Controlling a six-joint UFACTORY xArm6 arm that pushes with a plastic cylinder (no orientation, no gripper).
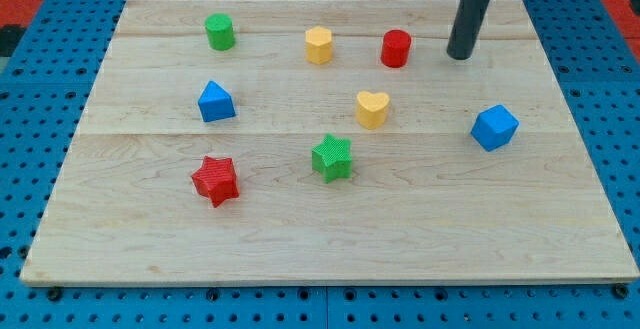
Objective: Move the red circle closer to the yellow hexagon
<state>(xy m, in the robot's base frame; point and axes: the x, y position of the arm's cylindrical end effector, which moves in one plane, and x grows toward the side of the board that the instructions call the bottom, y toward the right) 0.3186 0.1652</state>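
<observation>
Red circle (396, 48) sits near the view's top, a bit right of centre on the wooden board (300, 239). My tip (459, 56) is on the view's right of it, approx level w/ it, near but apart; a strip of bare wood shows btwn the two, so no contact. No pincer on this rig: it ends in a plain rod, nothing to open or close, and it grips nothing.

Yellow hexagon (318, 45) is on the view's left of the red circle, roughly in the same row, w/ a clear gap btwn them. So the order along that row, view's left to right: yellow hexagon, red circle, my tip.

Arm pose: only the dark rod shows, coming down from the view's top edge, leaning slightly so its upper part is further to the view's right than its lower end. Rest of the arm is out of shot.

Other blocks: green cylinder (220, 31) at top left; blue block (216, 101) below it, shape looks like a triangle; yellow heart (372, 108) near centre, below the red circle; green star (332, 157) below centre; red star (215, 179) at lower left; blue block (495, 127) at right, well below my tip, shape hard to tell.
</observation>
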